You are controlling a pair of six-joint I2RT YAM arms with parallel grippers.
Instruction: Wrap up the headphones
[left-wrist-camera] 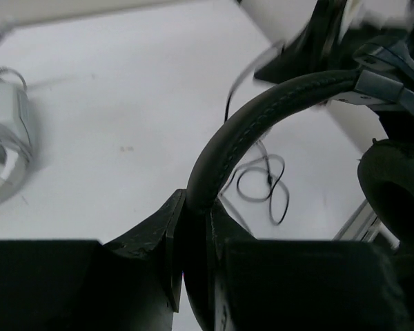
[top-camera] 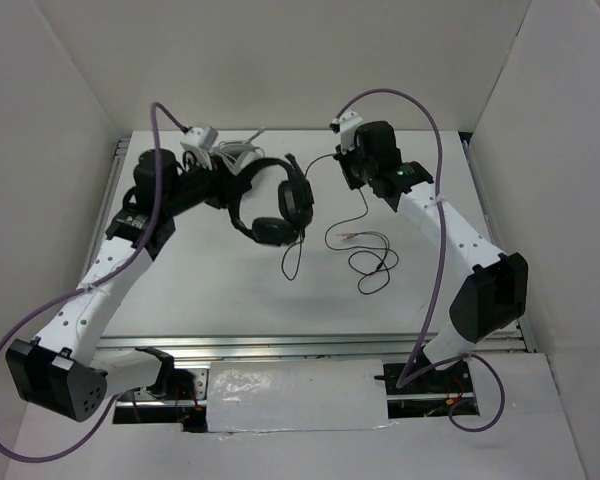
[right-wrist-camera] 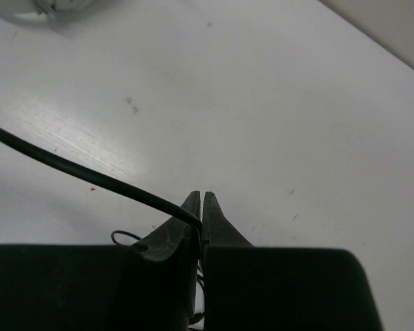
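Observation:
The black headphones (top-camera: 272,205) hang above the table at back centre, both earcups low and to the right. My left gripper (top-camera: 223,190) is shut on the padded headband (left-wrist-camera: 262,117), which runs up out of the jaws in the left wrist view. One earcup (left-wrist-camera: 395,187) shows at the right there. My left gripper (left-wrist-camera: 193,203) grips the band near its middle. My right gripper (top-camera: 338,162) is shut on the thin black cable (right-wrist-camera: 90,176) right at the tips (right-wrist-camera: 201,201). The rest of the cable lies in loose loops (top-camera: 365,255) on the table.
The grey-white ring-shaped stand (top-camera: 225,152) sits at the back behind my left gripper, and shows at the left edge of the left wrist view (left-wrist-camera: 7,138). White walls enclose the table on three sides. A metal rail (top-camera: 280,350) runs along the near edge.

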